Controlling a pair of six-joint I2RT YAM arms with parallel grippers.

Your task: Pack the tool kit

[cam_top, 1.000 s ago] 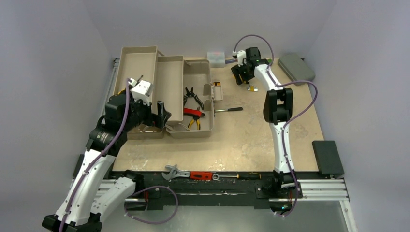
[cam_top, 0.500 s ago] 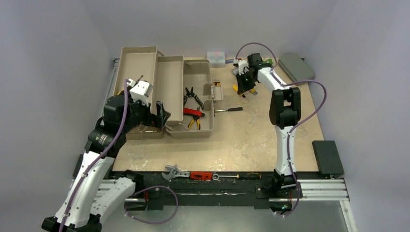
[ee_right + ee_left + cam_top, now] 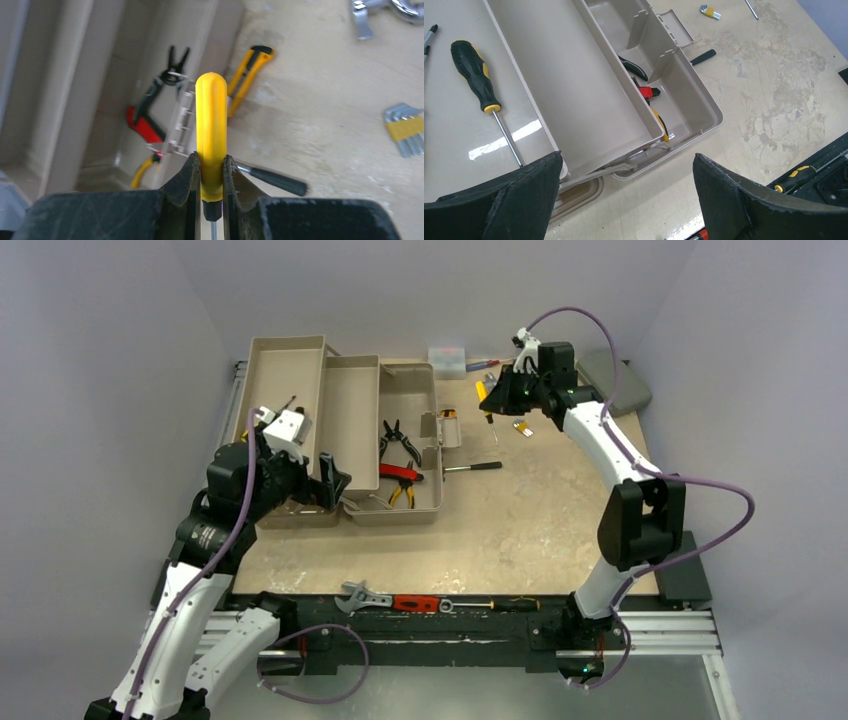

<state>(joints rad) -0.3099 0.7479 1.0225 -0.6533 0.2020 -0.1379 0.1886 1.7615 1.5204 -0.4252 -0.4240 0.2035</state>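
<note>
The tan tool kit box (image 3: 405, 390) stands open at the back left, its fold-out trays (image 3: 350, 410) spread to the left. Black, red and yellow-handled pliers (image 3: 400, 473) lie in its bottom. My right gripper (image 3: 492, 398) is shut on a yellow-handled screwdriver (image 3: 481, 391), held above the table right of the box. In the right wrist view the yellow handle (image 3: 211, 115) is pinched between the fingers (image 3: 187, 177). My left gripper (image 3: 629, 200) stands open above the box's near corner (image 3: 709, 122), holding nothing. A black-and-yellow screwdriver (image 3: 474, 75) lies in the left tray.
On the table right of the box lie a yellow utility knife (image 3: 448, 415), a black-handled screwdriver (image 3: 472, 468) and a hex key set (image 3: 522, 424). A clear box (image 3: 447, 360) and grey case (image 3: 613, 380) sit at the back. A wrench (image 3: 362, 595) and red tool (image 3: 415, 603) lie along the front rail.
My right gripper closed on the yellow-handled screwdriver and lifted it off the table, while the right arm swung out to the right. The left arm barely moved.
</note>
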